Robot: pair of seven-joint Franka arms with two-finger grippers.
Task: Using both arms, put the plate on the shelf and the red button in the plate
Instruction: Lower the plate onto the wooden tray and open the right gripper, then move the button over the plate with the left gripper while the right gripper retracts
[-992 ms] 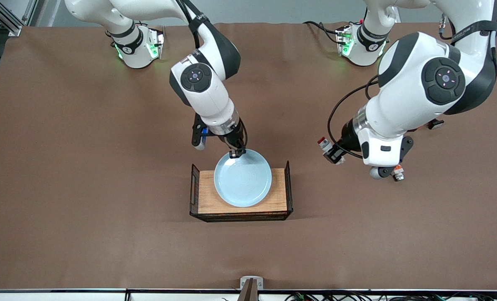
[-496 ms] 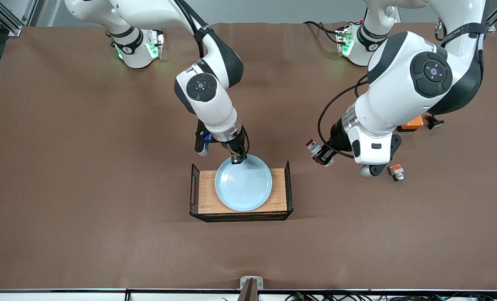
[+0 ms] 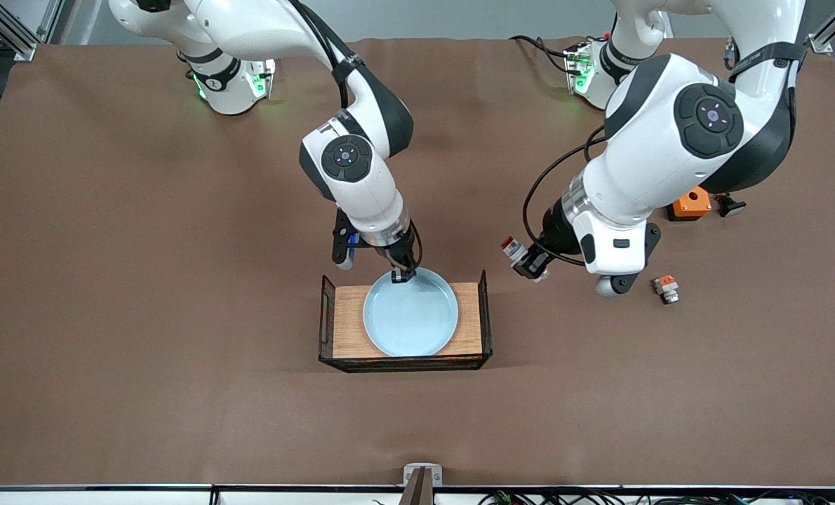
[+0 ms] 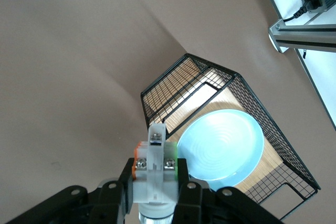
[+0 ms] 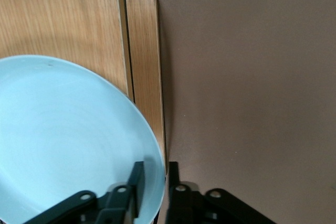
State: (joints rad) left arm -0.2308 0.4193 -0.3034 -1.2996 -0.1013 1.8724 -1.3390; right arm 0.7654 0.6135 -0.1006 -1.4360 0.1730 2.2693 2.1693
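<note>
**Desk:** Across the table from the high camera, what of the plate?

**Photographer:** Lying flat in the wooden tray (image 3: 335, 322), pale-blue plate (image 3: 409, 312) filling the middle. Right gripper (image 3: 400, 275) down at the plate's twelve o'clock rim.

**Desk:** And the red button?

**Photographer:** Aloft in the left gripper (image 3: 530, 263), over bare table off the tray's end toward the left arm. Red button (image 3: 518, 252) clamped by its pale body, long axis running four to ten o'clock, red cap leading. Plate at roughly eight o'clock from that cap; left arm plainly the nearer for this part.

**Desk:** Anything in the way?

**Photographer:** Tray's wire end wall (image 3: 485, 308), standing between button and plate; probably calls for coming in over the top. Right gripper on the rim too, though away from that line. Elsewhere, well apart: orange box (image 3: 685, 205) at three o'clock from the left gripper, small white part with orange top (image 3: 665, 287) nearer the camera.

**Desk:** From the left wrist?

**Photographer:** Closed tight on the button, dark fingers (image 4: 190, 203) flanking the whitish body. Tray and plate ahead and below, wire wall first.

**Desk:** From the right wrist?

**Photographer:** Astride the plate's rim, fingers (image 5: 137, 182) parted, one inside, one outside, a thin gap showing at the outer one. Looks like a grip let go, plate resting on the wood.
</note>
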